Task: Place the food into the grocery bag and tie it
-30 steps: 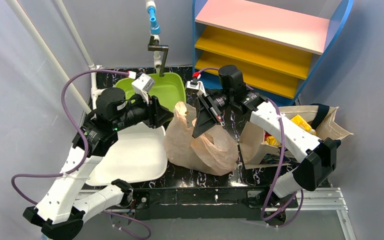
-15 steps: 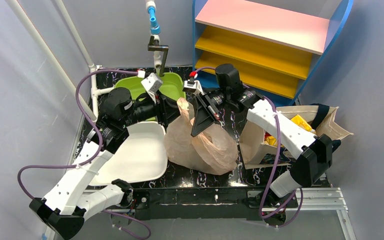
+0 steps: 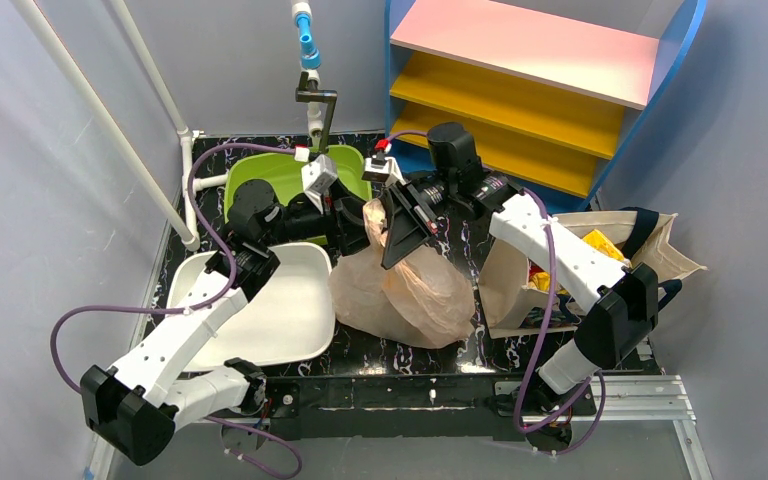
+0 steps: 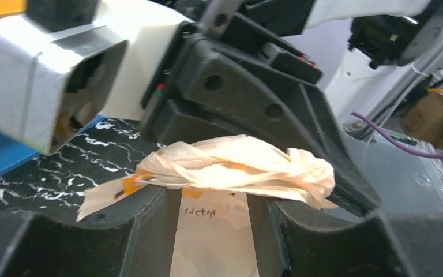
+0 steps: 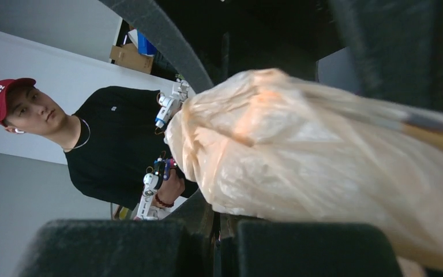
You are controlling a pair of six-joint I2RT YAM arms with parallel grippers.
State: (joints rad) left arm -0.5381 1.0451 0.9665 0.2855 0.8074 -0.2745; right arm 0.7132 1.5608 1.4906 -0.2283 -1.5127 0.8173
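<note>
Overhead, the bag point(image 3: 400, 295) sits bulging at the middle of the tabletop point(image 3: 410, 355), its neck gathered between both arms. A yellow packet point(image 3: 600, 243) shows in the tote point(image 3: 660, 255) at right, so I can't call loading finished.

From the left wrist, my left pincer point(image 4: 213, 208) stands parted just before the bunched plastic, gripping nothing, and the right pincer point(image 4: 329, 184) is clamped on that bunch.

From the right wrist, twisted plastic fills the closed fingers. No knot shows, so I judge the tying not yet done.

A white tray point(image 3: 278, 322) lies on the black marbled table point(image 3: 410, 356) at the left, a green basin point(image 3: 260, 172) just behind it under a faucet point(image 3: 318, 104). A blue shelf unit point(image 3: 540, 70) with pink and yellow boards stands far right, a cream canvas tote point(image 3: 676, 262) near it.
</note>
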